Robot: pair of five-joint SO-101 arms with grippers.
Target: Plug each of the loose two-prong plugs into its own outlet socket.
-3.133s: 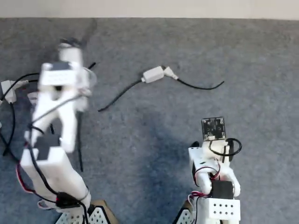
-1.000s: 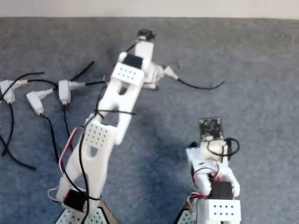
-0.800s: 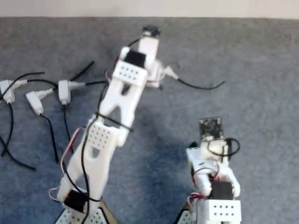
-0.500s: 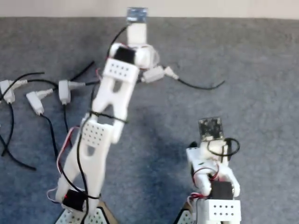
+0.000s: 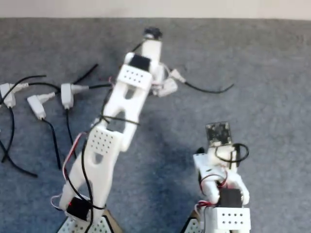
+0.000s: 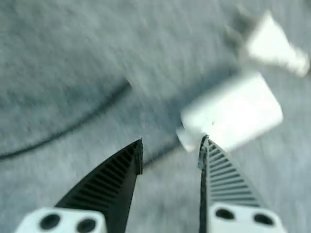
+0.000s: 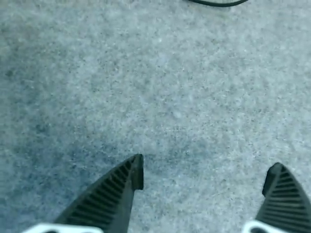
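A white outlet socket block (image 6: 232, 113) lies tilted on the grey carpet, with a white two-prong plug (image 6: 272, 42) just beyond it and apart from it. My left gripper (image 6: 170, 148) is open right at the block's near end; one black fingertip (image 6: 205, 145) touches it and the other is on bare carpet. In the high view the left arm (image 5: 138, 73) stretches to the table's far middle, beside the socket block (image 5: 168, 86) and the plug (image 5: 177, 76). My right gripper (image 7: 204, 174) is open over bare carpet, on the folded right arm (image 5: 221, 160).
At the far left lie three more white plug and socket pieces (image 5: 66, 95) (image 5: 37, 105) (image 5: 7, 92) with tangled black cables (image 5: 53, 141). The plug's black cable (image 5: 209, 90) curves right across the far carpet. A pale strip runs along the table's far edge.
The left arm swung from the far left to the far middle. The socket block has been pushed nearer and turned, away from the plug it lay against. The right arm kept still.
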